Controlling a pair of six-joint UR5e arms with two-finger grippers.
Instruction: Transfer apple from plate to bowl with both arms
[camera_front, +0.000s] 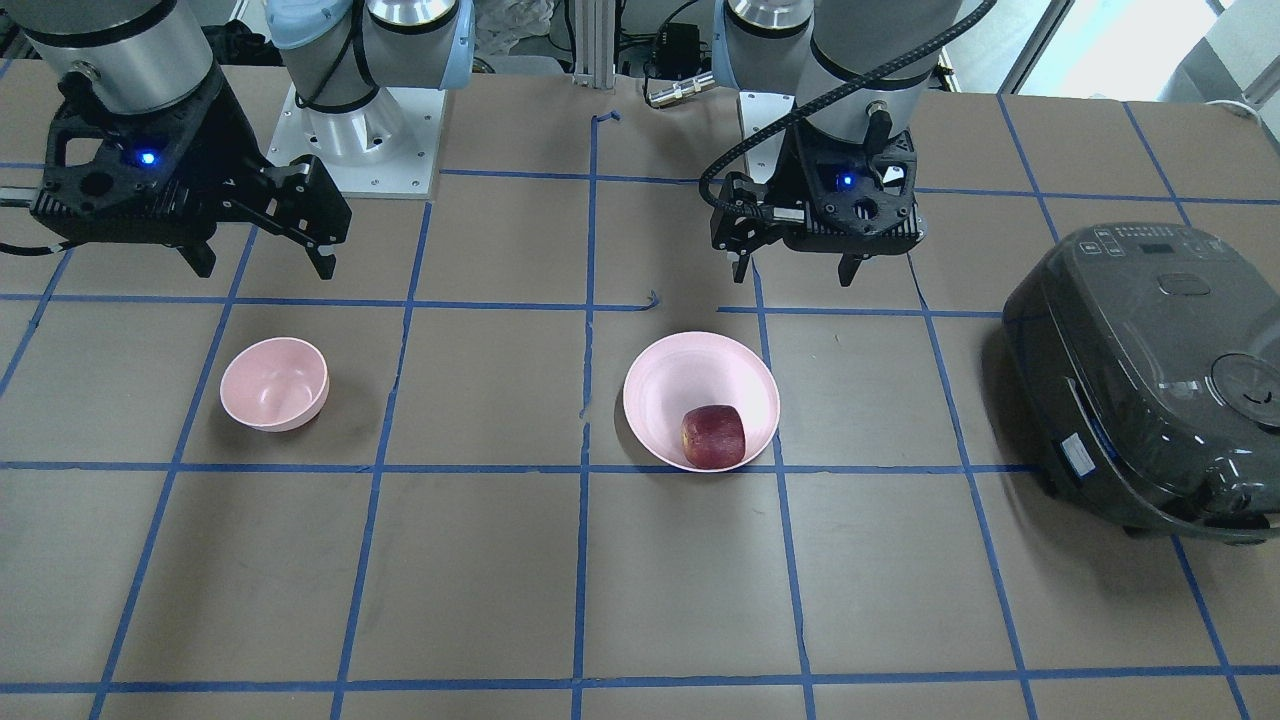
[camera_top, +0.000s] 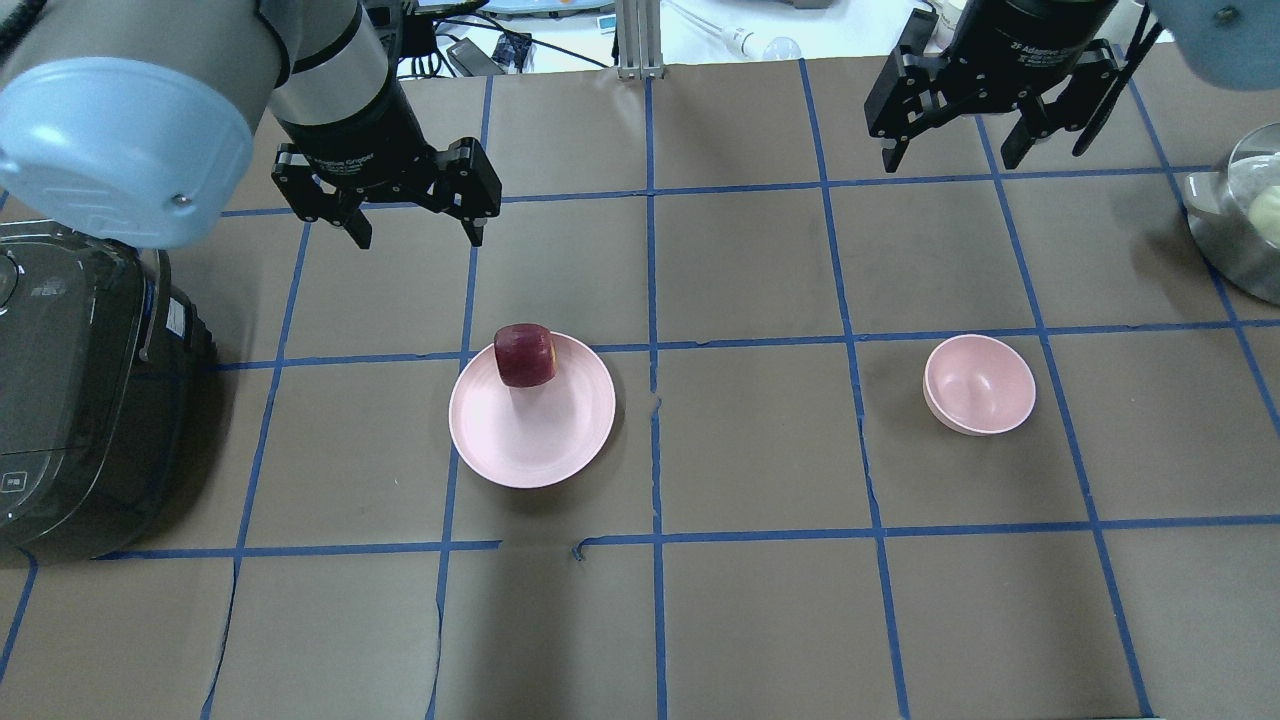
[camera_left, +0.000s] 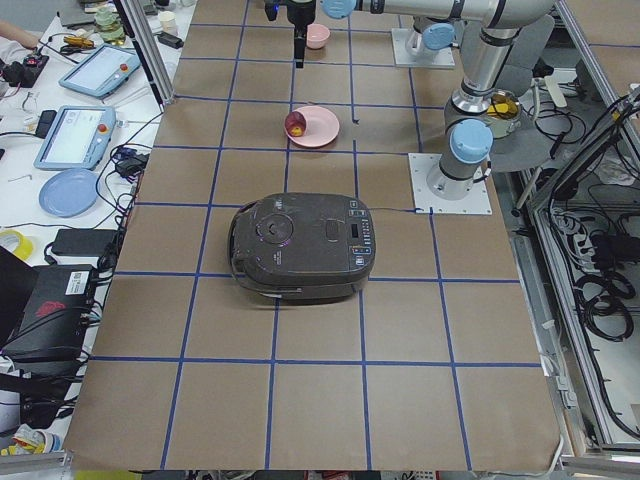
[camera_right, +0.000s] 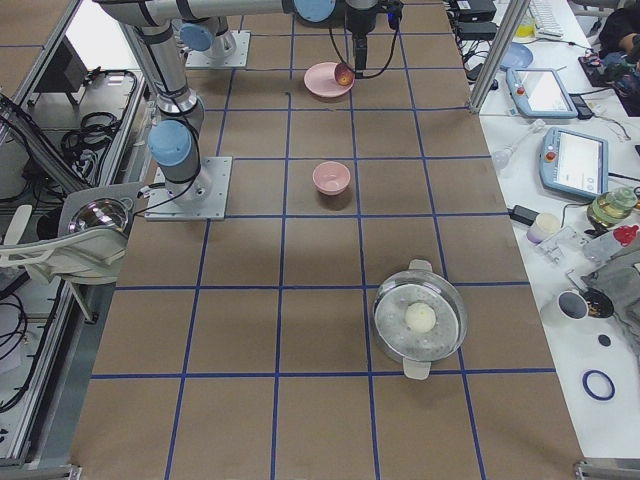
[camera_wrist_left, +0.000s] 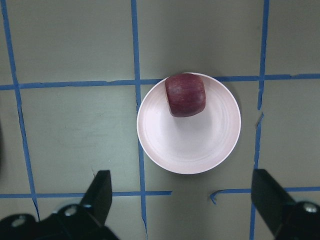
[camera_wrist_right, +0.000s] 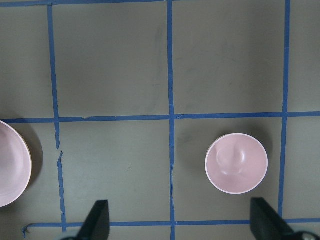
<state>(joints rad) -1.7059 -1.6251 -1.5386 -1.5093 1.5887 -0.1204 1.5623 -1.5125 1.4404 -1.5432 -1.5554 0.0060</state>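
Our left gripper (camera_top: 418, 238) hangs high over the table with its jaws spread wide and nothing between them. In its wrist view both black fingers (camera_wrist_left: 100, 195) frame the plate (camera_wrist_left: 190, 145), which lies below and ahead of them, well apart from the tips. The apple (camera_wrist_left: 185, 95) rests on the plate, against the edge farthest from the fingers in that view, and nothing touches it. Out past this gripper's side stands a dark rice cooker (camera_top: 70, 400) with its lid shut, well clear of the plate.

Our right gripper (camera_top: 950, 162) is also raised with its jaws wide and holds nothing. Its wrist view shows the bowl (camera_wrist_right: 236, 163) upright below it, ahead of one finger (camera_wrist_right: 262, 220) and apart from it. The plate's rim just shows at the opposite edge of that view. Farther out on this side we see a metal pot (camera_top: 1235, 220) with a pale round thing in it.

The plate and bowl sit well apart on brown paper (camera_top: 750, 260) marked with a grid of blue tape.
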